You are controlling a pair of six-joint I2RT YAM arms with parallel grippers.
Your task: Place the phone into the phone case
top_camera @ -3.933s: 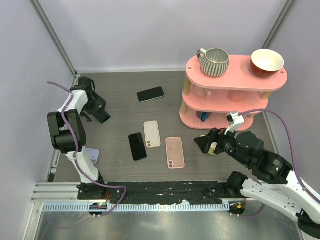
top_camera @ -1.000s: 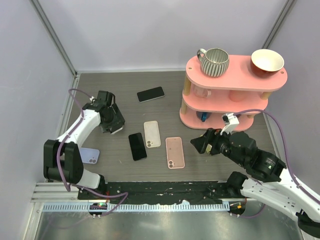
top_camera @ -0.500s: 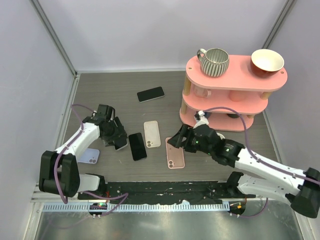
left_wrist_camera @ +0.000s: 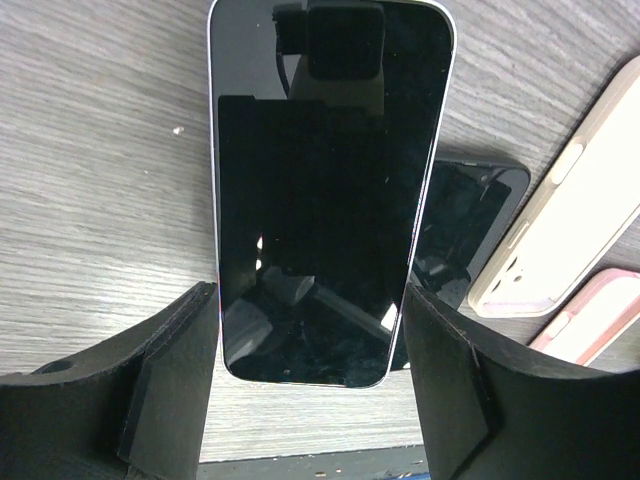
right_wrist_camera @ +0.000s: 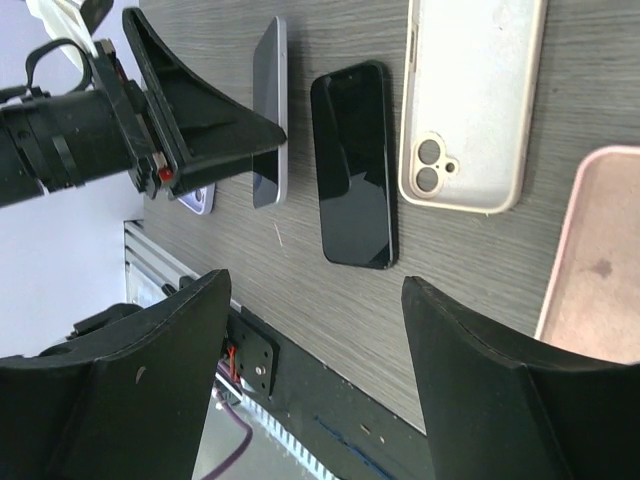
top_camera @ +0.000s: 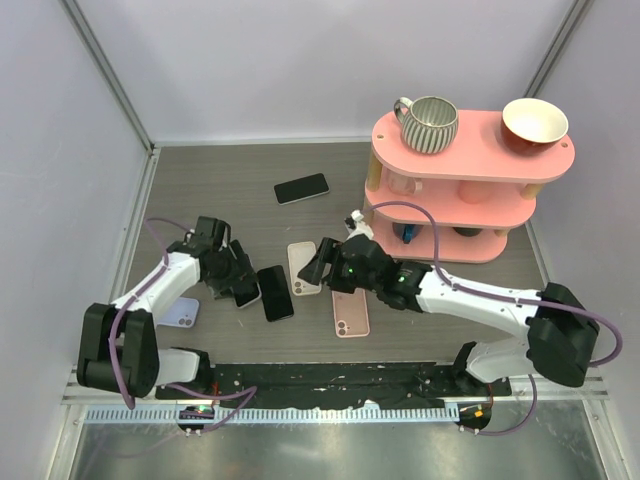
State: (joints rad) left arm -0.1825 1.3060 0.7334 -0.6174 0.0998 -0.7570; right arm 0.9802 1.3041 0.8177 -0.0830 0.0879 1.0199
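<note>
— What lies nearest the arm bases?

— A lavender case (top_camera: 180,312), a rounded rectangle lying flat at the left. A matte pink case (top_camera: 350,305) lies flat towards the middle. Both rest on the grey wood-grain table (top_camera: 230,180).

— And the phone itself?

— It sits in the left gripper (left_wrist_camera: 312,295). The black fingers (left_wrist_camera: 170,370) are clamped on the long edges of the phone (left_wrist_camera: 330,150). It has a glossy black screen, a pale lavender rim and rounded corners. The right wrist view shows it tipped up on edge.

— What is just beside it?

— A glossy black slab (right_wrist_camera: 355,165) lies flat, close against the held phone. I cannot tell whether it is a phone or a black case. Next comes the cream case (right_wrist_camera: 465,90), open side up. Its inside is dull and speckled, with a camera cut-out of two round holes.

— And the right gripper?

— The right gripper (right_wrist_camera: 315,285) hangs over the cream case. Its two fingers are spread wide with nothing between them.

— Farther back?

— One more black phone (top_camera: 301,188) lies flat and well apart from the rest. At the right stands a pink three-tier shelf (top_camera: 480,138). Its top tier carries a striped mug (top_camera: 430,122) and a reddish bowl (top_camera: 534,124).

— So the count?

— Three cases: lavender, pink and cream. Two sure phones, one uncertain black slab, one mug and one bowl on the shelf's top tier.
</note>
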